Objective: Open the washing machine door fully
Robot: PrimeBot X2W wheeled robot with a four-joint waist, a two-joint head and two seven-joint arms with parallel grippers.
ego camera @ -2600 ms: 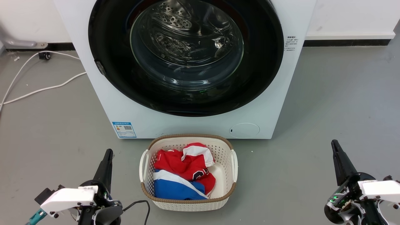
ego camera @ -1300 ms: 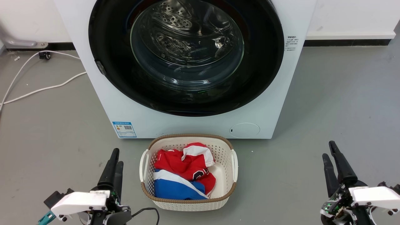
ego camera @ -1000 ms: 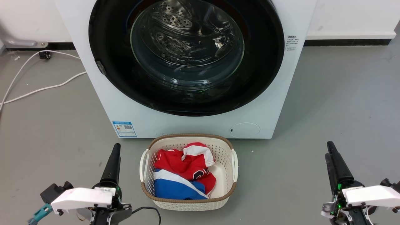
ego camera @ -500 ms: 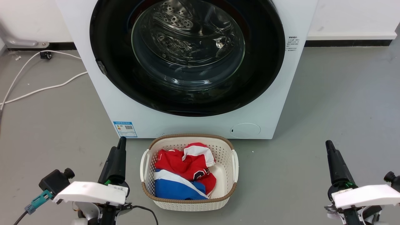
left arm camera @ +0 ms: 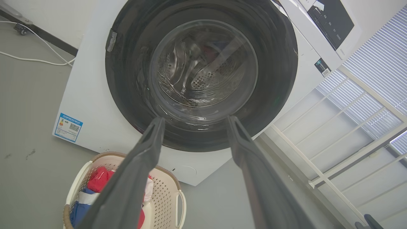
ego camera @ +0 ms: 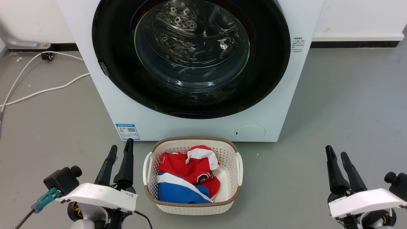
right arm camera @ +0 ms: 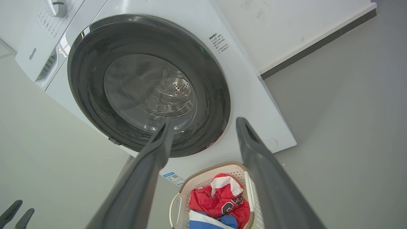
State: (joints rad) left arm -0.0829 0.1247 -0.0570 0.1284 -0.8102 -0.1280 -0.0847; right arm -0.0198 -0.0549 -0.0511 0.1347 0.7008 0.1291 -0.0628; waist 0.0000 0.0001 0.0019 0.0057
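The washing machine door (ego camera: 267, 63) is a big glossy black disc with a clear glass bowl in its middle, lying flat against the white washer front; I also see the door (left arm camera: 279, 63) in the left wrist view and the door (right arm camera: 89, 105) in the right wrist view. My left gripper (ego camera: 120, 149) is open and empty, low at the lower left, well short of the washer. My right gripper (ego camera: 336, 153) is open and empty at the lower right. Both stand apart from the door.
A cream laundry basket (ego camera: 237, 165) with red, white and blue clothes sits on the grey floor right before the washer. White cables (ego camera: 41, 90) trail across the floor at the left. A small round white flap (ego camera: 250, 132) is low on the washer front.
Both grippers have opened their fingers; half a second ago each looked like a single dark point. The left gripper has crept forward toward the washer. The door has not moved.
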